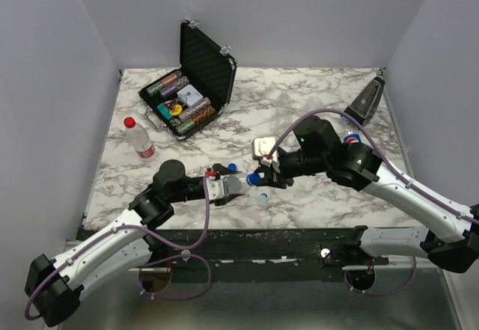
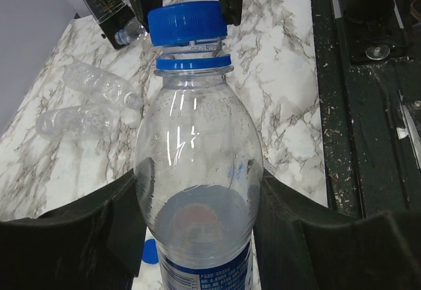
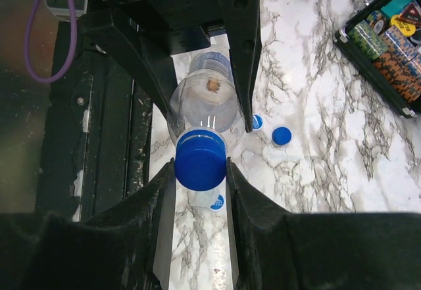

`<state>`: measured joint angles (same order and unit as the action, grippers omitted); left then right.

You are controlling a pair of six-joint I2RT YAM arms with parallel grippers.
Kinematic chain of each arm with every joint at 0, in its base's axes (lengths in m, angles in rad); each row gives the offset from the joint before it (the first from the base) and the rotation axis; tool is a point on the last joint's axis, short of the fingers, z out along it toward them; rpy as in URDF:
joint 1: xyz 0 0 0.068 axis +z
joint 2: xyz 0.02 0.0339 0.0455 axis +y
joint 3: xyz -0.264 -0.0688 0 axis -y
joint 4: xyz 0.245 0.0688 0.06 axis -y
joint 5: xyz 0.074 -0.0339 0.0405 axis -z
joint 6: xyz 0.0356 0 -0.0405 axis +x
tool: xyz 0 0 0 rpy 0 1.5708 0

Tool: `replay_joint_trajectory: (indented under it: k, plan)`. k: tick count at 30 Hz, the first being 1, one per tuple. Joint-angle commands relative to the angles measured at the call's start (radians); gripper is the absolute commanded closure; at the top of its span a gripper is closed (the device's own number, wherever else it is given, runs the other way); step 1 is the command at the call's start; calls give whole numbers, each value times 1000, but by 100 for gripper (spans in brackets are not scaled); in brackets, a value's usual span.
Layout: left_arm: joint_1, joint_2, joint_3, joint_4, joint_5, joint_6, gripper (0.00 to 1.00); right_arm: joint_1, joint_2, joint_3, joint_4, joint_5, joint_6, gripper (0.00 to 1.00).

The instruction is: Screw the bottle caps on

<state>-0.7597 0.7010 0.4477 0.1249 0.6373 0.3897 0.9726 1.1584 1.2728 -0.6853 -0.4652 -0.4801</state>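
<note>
Near the front edge of the marble-patterned desk [image 1: 322, 98], about midway along it, your left claw [image 2: 200, 227] is clamped round the belly of the smooth, clear plastic bottle [image 2: 197, 171]. Your right claw [image 3: 199, 181] pinches the round, ribbed blue cap [image 3: 200, 160], which sits on the bottle's neck just above its blue collar ring. Loose blue caps [image 3: 281, 135] lie on the desk close by.
</note>
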Motion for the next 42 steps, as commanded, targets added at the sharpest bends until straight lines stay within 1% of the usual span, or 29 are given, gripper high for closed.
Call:
replay_joint_trajectory:
  k: [1, 6, 10, 17, 24, 29, 37, 42]
  plan:
    - [-4, 3, 23, 68, 30, -26, 86, 18, 23, 26, -62, 0, -20, 71]
    - [-4, 12, 28, 74, 30, -49, 87, 21, 37, 39, -86, 3, -29, 72]
    - [-4, 14, 19, 120, 15, -98, 90, 26, 43, 36, -95, 13, -32, 72]
    - [-4, 34, 8, 199, 36, -160, 91, 28, 40, 22, -86, 16, -26, 72]
    - [-7, 35, 6, 185, 56, -114, 91, 28, 43, 22, -83, 13, 26, 73]
    - [-9, 26, -3, 200, 52, -110, 91, 28, 58, 28, -86, 26, 69, 74]
    - [-16, 28, -7, 222, 30, -123, 91, 28, 84, 26, -57, 109, 159, 77]
    - [-18, 18, -26, 285, -7, -155, 93, 28, 92, 27, -30, 189, 245, 79]
